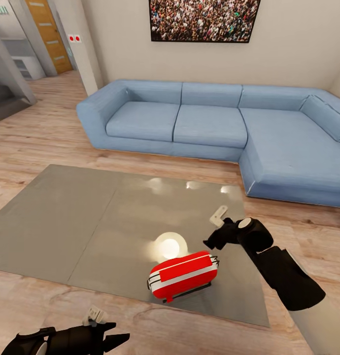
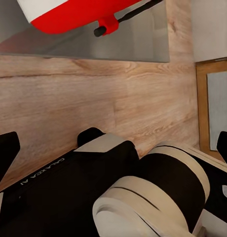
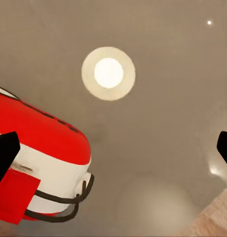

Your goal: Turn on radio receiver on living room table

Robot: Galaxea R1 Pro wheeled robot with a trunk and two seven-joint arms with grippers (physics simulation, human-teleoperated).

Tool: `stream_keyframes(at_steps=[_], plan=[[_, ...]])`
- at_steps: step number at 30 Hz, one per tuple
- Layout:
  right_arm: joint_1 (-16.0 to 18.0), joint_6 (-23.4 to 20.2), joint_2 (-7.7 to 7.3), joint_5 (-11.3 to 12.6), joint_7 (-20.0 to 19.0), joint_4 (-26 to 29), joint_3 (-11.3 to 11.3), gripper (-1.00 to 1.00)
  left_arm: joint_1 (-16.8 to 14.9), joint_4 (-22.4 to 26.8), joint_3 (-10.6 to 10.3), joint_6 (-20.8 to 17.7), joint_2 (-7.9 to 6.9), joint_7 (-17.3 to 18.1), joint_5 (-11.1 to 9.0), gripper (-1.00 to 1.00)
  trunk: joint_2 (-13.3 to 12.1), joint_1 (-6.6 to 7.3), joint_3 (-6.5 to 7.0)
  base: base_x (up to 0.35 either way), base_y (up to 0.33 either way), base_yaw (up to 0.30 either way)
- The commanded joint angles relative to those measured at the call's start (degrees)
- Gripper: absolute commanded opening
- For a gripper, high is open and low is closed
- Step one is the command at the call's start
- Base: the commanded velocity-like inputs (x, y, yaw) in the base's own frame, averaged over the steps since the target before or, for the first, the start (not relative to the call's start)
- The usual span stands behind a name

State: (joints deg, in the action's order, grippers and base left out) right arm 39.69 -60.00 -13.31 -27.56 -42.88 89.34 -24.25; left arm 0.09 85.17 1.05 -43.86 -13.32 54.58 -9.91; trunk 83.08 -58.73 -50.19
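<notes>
radio receiver (image 1: 183, 274) sits on the table (image 1: 66, 222) near its front edge, standing upright, red shell with white band up, thin wire handle on top. it lies just below and to the inner side of the right gripper (image 1: 215, 240), close but not touching. in the right wrist view the radio (image 3: 39, 153) is off to one side of the finger line, with the two dark fingertips (image 3: 5, 150) far apart at the frame edges, so the gripper is spread wide and holds nothing.

left gripper (image 1: 113, 340) hangs low over the wood floor, short of the table edge and well apart from the radio; its fingers look parted too, nothing between them.

handling guess: small rigid plastic box, probably light, smooth rounded shell so likely slippery, and it may slide on the glossy top if pushed. no need to lift it; a press on the switch should do. dial face not visible from here, so can't tell where the switch is. if steadying is needed, pinch across the short flat sides, not the thin handle.
</notes>
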Motion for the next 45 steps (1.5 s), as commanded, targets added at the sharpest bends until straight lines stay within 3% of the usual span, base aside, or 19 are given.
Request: stream_keyframes(at_steps=[1,5,6,13,18,21,22,23,27,30,37,38,41,45], plan=[[0.0,0.0,-0.02,0.0,-0.5,0.0,-0.7,1.0,0.0,0.0,0.0,0.0,-0.01,0.0,0.0,1.0,0.0,0.0,0.0,0.0,0.0,0.0],[0.1,0.0,-0.05,0.0,-1.7,0.0,-3.7,1.0,0.0,0.0,0.1,0.0,-0.03,0.0,0.0,1.0,0.0,0.0,0.0,0.0,0.0,0.0],[0.1,0.0,-0.05,-0.1,-2.1,0.0,-6.1,1.0,0.0,0.0,0.1,0.0,-0.03,0.0,0.0,1.0,0.0,0.0,0.0,0.0,0.0,0.0],[0.1,0.0,-0.21,-0.3,-2.4,0.0,-12.5,1.0,0.0,0.0,0.1,0.0,-0.04,0.0,0.1,1.0,0.0,0.0,0.0,0.0,0.0,0.0],[0.1,0.0,-0.48,-3.5,-3.3,0.0,-19.8,1.0,0.0,0.0,0.1,0.0,-0.04,0.0,0.0,1.0,0.0,0.0,0.0,0.0,0.0,0.0],[0.1,0.0,-0.55,-5.5,-5.8,0.0,-21.9,1.0,0.0,0.0,0.1,0.0,-0.04,0.0,0.0,1.0,0.0,0.0,0.0,0.0,0.0,0.0],[0.1,0.0,-0.56,-6.6,-7.2,0.0,-22.3,1.0,0.0,0.0,0.1,0.0,-0.04,0.0,0.0,1.0,0.0,0.0,0.0,0.0,0.0,0.0],[0.1,0.0,-0.52,-9.9,-10.3,-0.1,-22.7,1.0,0.0,0.0,0.1,0.0,-0.04,0.0,0.0,1.0,0.0,0.0,0.0,0.0,0.0,0.0],[0.1,0.7,-0.14,-16.5,-17.1,-0.1,-22.7,1.0,0.0,0.0,0.1,0.0,-0.04,0.0,0.0,1.0,0.0,0.0,0.0,0.0,0.0,0.0],[0.2,1.6,0.01,-19.0,-20.0,-0.1,-22.5,1.0,0.0,0.0,0.1,0.0,-0.04,0.0,0.0,1.0,0.0,0.0,0.0,0.0,0.0,0.0],[0.2,2.8,0.11,-20.9,-22.2,-0.3,-21.2,1.0,0.0,0.0,0.1,0.0,-0.04,0.0,0.0,1.0,0.0,0.0,0.0,0.0,0.0,0.0],[0.2,3.2,0.12,-21.0,-22.3,-0.3,-19.5,1.0,0.0,0.0,0.1,0.0,-0.04,0.0,0.0,1.0,0.0,0.0,0.0,0.0,0.0,0.0],[0.2,4.0,0.15,-21.2,-22.5,-0.3,-17.3,1.0,0.0,0.0,0.1,0.0,-0.04,0.0,0.0,1.0,0.0,0.0,0.0,0.0,0.0,0.0],[0.2,5.6,0.5,-21.1,-22.6,-0.9,-15.6,1.0,0.0,0.0,0.1,0.0,-0.04,0.0,0.0,1.0,0.0,0.0,0.0,0.0,0.0,0.0]])
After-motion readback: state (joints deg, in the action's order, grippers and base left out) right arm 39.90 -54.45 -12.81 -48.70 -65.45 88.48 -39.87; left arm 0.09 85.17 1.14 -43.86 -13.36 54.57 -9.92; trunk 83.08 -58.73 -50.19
